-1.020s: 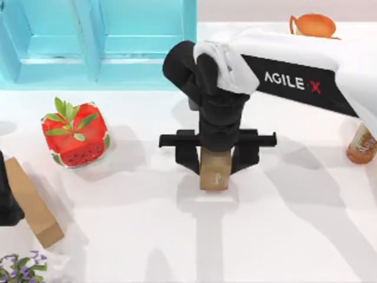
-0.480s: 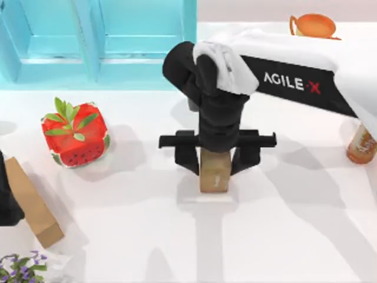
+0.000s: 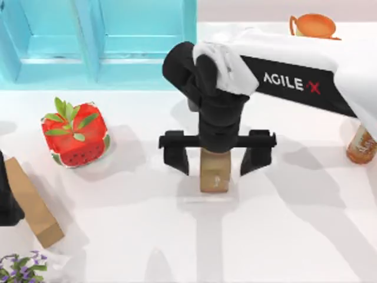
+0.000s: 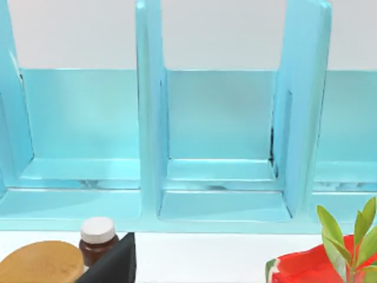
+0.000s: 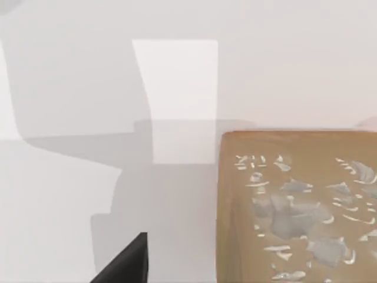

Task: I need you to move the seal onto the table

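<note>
Tan wooden seal (image 3: 214, 173) stands on white table (image 3: 294, 224), mid-table, upright, pale mark on face toward us. Our right gripper (image 3: 217, 158) straddles seal from above, fingers spread wide, each finger apart from seal's sides, gap visible both sides. We judge placing done: seal rests on table, grip let go. Left to do: lift right arm away from seal. Watermelon cube (image 3: 75, 134) well left of seal. Blue cabinet (image 3: 100, 44) beyond seal, up-left. Our left arm parked at table's left edge, far from seal.
</note>
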You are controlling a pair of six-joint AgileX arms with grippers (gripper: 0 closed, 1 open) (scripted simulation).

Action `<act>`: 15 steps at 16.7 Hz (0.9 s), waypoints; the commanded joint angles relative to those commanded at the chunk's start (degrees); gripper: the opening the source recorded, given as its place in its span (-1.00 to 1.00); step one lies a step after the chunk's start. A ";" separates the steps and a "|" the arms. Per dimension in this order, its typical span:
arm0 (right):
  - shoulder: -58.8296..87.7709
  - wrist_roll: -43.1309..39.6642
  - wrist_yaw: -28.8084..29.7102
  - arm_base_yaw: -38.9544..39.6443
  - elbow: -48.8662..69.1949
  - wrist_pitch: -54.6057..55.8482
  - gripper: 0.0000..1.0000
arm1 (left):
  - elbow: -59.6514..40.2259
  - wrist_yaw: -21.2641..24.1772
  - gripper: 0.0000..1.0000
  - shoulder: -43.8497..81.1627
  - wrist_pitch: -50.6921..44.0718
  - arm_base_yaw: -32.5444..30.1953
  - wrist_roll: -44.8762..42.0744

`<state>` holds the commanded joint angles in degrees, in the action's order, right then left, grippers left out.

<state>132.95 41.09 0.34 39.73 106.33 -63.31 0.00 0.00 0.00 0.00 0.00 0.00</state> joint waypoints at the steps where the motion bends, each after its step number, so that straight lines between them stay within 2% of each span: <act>1: 0.00 0.00 0.00 0.00 0.00 0.00 1.00 | 0.00 0.00 1.00 0.00 0.00 0.00 0.00; 7: 0.64 0.16 -0.08 -0.02 1.52 -1.35 1.00 | 0.00 0.00 1.00 0.00 0.00 0.00 0.00; 15: 2.76 0.44 -0.14 -0.16 13.87 -11.59 1.00 | 0.00 0.00 1.00 0.00 0.00 0.00 0.00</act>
<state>135.71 41.53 0.21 39.58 120.20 -74.90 0.00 0.00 0.00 0.00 0.00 0.00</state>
